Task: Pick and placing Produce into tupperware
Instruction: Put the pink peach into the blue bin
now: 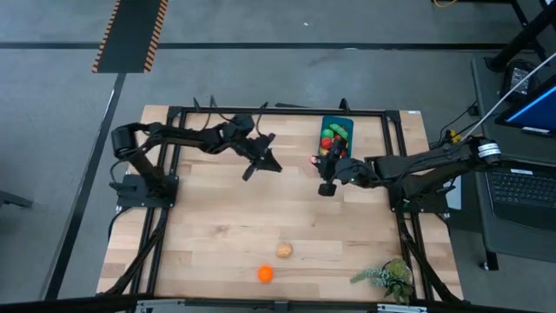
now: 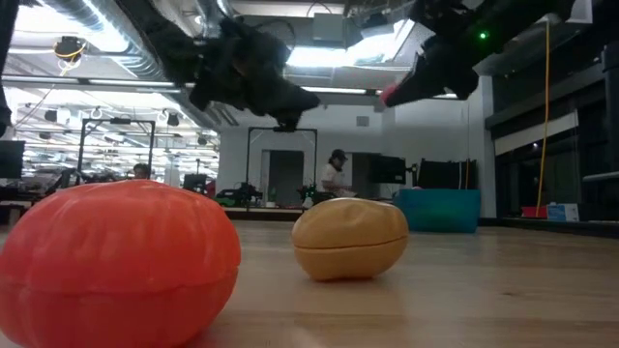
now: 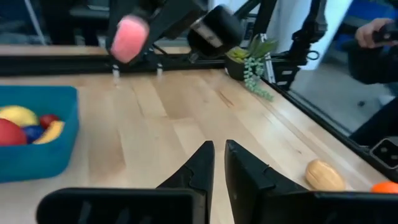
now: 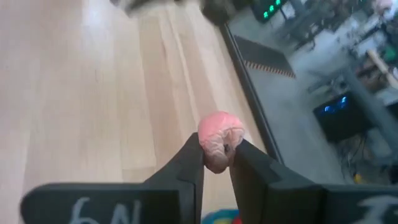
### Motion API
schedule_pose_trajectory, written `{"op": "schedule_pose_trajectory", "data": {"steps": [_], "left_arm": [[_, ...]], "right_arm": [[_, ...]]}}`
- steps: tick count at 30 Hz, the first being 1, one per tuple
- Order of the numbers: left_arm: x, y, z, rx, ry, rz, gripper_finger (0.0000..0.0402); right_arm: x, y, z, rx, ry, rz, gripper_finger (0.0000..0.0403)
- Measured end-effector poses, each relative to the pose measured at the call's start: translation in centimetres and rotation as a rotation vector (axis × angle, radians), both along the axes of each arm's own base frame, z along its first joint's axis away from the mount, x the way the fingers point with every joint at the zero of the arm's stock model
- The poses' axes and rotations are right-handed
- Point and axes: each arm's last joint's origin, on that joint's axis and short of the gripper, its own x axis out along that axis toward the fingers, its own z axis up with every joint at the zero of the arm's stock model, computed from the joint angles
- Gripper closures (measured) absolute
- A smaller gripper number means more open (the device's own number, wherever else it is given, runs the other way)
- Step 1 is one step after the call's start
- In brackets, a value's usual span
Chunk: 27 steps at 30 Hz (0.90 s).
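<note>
We see the right gripper point(image 4: 216, 163) raised above the table, just beside the blue tupperware point(image 1: 337, 127), its fingers clamped on a small pink produce piece point(image 4: 219, 138). The arm reaches in from the right edge, stretched toward the table's middle. The left gripper point(image 3: 219, 163) hangs in the air over the far middle of the wooden table point(image 1: 217, 226), fingers nearly together with only a thin slit between them, holding nothing. The tupperware sits at the far edge and already holds red, yellow and green pieces. Near the front edge we find a tan piece point(image 1: 284, 251) and an orange piece point(image 1: 265, 274), apart from each other, and a leafy sprig point(image 1: 387, 276) at the front right corner. Beyond the table, a person point(image 2: 335, 174) stands in the workshop.
</note>
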Motion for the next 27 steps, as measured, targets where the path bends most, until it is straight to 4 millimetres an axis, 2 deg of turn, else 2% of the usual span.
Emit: {"op": "schedule_pose_trajectory", "data": {"steps": [6,10,15,19,27], "left_arm": [[-3.7,-1.3,0.6,0.070,-0.026,0.099,0.0380],[-6.0,-2.3,1.4,0.106,-0.113,0.121,0.0387],[-8.0,-3.1,1.9,0.124,-0.170,0.125,0.0394],[-8.5,-3.3,1.7,0.129,-0.164,0.145,0.0398],[-8.6,-3.3,1.5,0.137,-0.161,0.149,0.0396]], "right_arm": [[-0.4,-0.7,-0.2,0.065,0.002,-0.056,0.0346],[-0.5,-1.6,-0.4,0.121,-0.023,-0.102,0.0351],[-1.5,-2.4,-2.4,0.208,-0.072,-0.151,0.0354],[-2.7,-2.4,-3.4,0.241,-0.171,-0.122,0.0354],[-5.8,-2.6,-2.2,0.252,-0.340,-0.055,0.0355]]}}
